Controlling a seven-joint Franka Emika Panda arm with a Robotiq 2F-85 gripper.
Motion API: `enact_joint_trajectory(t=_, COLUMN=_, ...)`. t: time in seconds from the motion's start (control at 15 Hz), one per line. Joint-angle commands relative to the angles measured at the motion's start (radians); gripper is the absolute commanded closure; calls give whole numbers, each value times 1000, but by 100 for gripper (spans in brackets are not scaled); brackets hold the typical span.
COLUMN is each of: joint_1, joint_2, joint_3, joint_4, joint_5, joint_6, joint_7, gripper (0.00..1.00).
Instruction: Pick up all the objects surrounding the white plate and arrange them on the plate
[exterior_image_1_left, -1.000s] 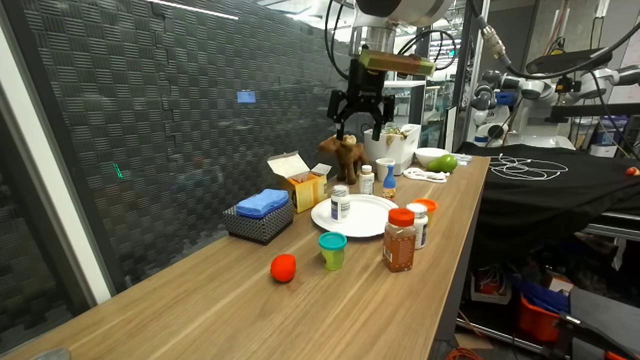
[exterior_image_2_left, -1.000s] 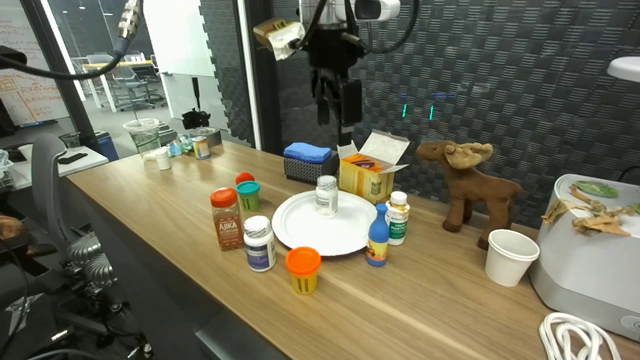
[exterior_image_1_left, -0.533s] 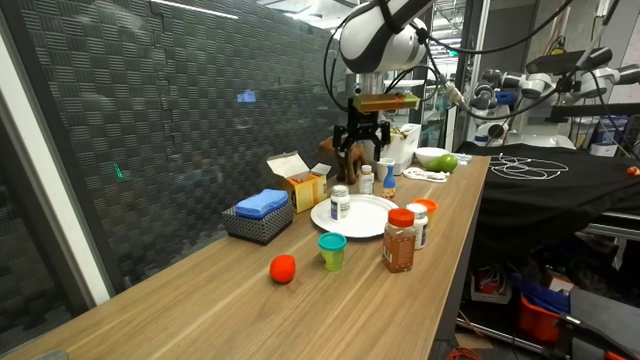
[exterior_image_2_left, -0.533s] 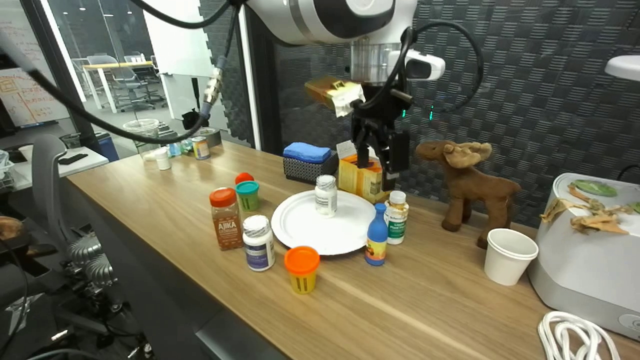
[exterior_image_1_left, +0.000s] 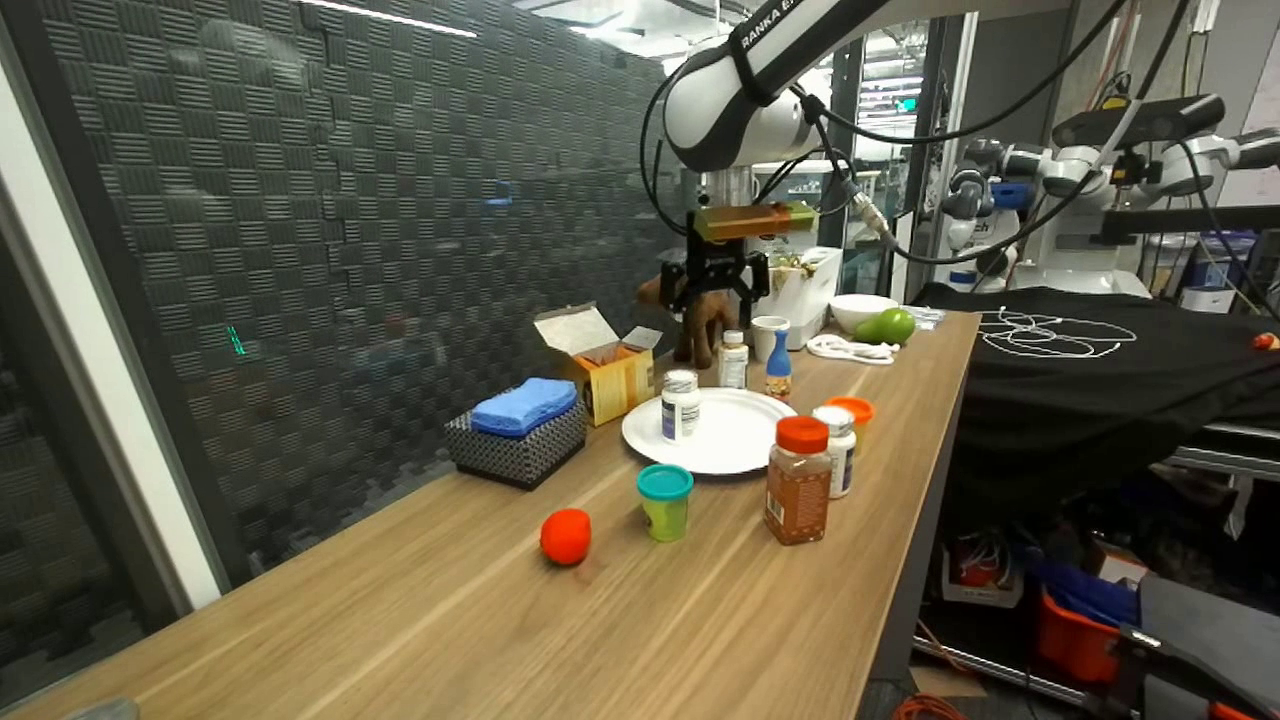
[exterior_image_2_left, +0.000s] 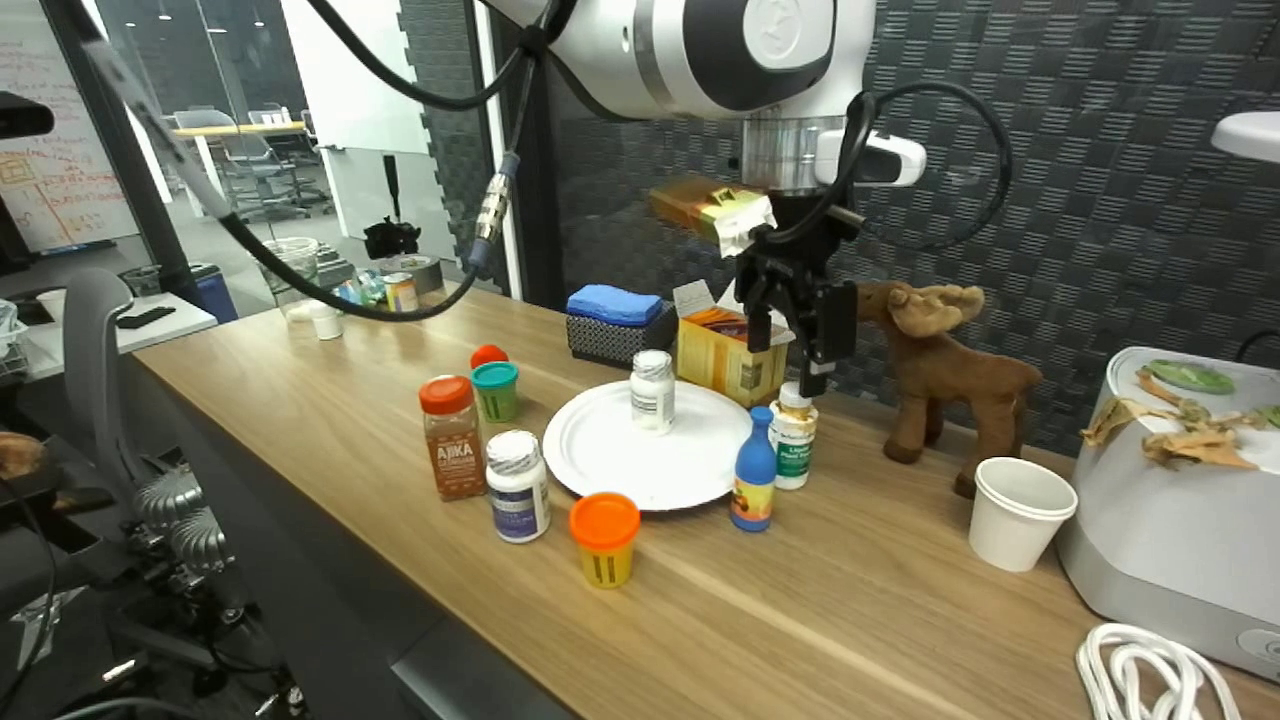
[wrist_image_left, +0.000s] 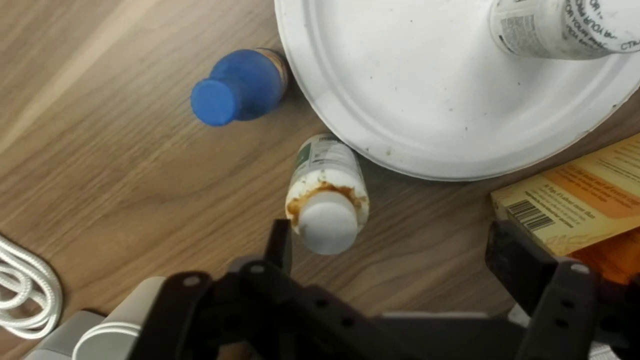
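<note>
The jaws of the gripper (wrist_image_left: 392, 250) are held wide apart above the table (wrist_image_left: 150, 200), near the green-labelled bottle (wrist_image_left: 327, 195).
In the wrist view the bottle's cap is seen just ahead of the jaws, nearer one than the other; whether it is touched cannot be told. Farther ahead of them, the white plate (wrist_image_left: 425, 110) is cut off by the frame, as is the white bottle (wrist_image_left: 530, 30) standing on it. Ahead and to one side, the blue bottle (wrist_image_left: 245, 85) is shown with its label mostly hidden. By the opposite jaw, the yellow box (wrist_image_left: 570, 195) is partly covered. Across the plate from the jaws, in an exterior view, the red ball (exterior_image_2_left: 489, 355) is half hidden by the teal-lidded cup (exterior_image_2_left: 497, 400), near the brown jar (exterior_image_2_left: 456, 455).
</note>
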Motion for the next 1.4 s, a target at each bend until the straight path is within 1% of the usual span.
enact_joint_trajectory(t=0.0, joint_1=1, joint_2=-1, joint_3=-19, joint_4=26, joint_5=-13, joint_6=-33, joint_7=5, gripper=0)
enact_joint_trajectory(t=0.13, joint_1=2, joint_2=-7, joint_3=-26, joint_4=17, joint_5=-17, joint_6=-30, joint_7=9, gripper=0)
enact_joint_trajectory(t=0.4, joint_1=-1, joint_2=9, joint_3=-19, joint_4=30, joint_5=-6, joint_6=-48, joint_7=-7, gripper=0)
enact_joint_trajectory(t=0.47, joint_1=-2, joint_2=13, joint_3=-17, joint_4=33, joint_5=-4, joint_6=-55, joint_7=-8, gripper=25)
enact_joint_trajectory(t=0.53, joint_1=-1, joint_2=15, joint_3=-18, joint_4=34, joint_5=-6, joint_6=-61, joint_7=-7, gripper=27)
enact_joint_trajectory(t=0.6, joint_1=-1, joint_2=15, joint_3=-18, joint_4=33, joint_5=-7, joint_6=-66, joint_7=-6, gripper=34)
enact_joint_trajectory(t=0.73, joint_1=0, joint_2=16, joint_3=-20, joint_4=33, joint_5=-8, joint_6=-71, joint_7=-2, gripper=51)
enact_joint_trajectory(t=1.07, joint_1=7, joint_2=17, joint_3=-30, joint_4=33, joint_5=-22, joint_6=-87, joint_7=18, gripper=88)
enact_joint_trajectory(t=1.13, joint_1=7, joint_2=12, joint_3=-32, joint_4=29, joint_5=-25, joint_6=-88, joint_7=19, gripper=93)
enact_joint_trajectory(t=1.2, joint_1=8, joint_2=10, joint_3=-33, joint_4=28, joint_5=-24, joint_6=-90, joint_7=21, gripper=89)
enact_joint_trajectory(t=1.33, joint_1=12, joint_2=-1, joint_3=-37, joint_4=19, joint_5=-34, joint_6=-90, joint_7=23, gripper=89)
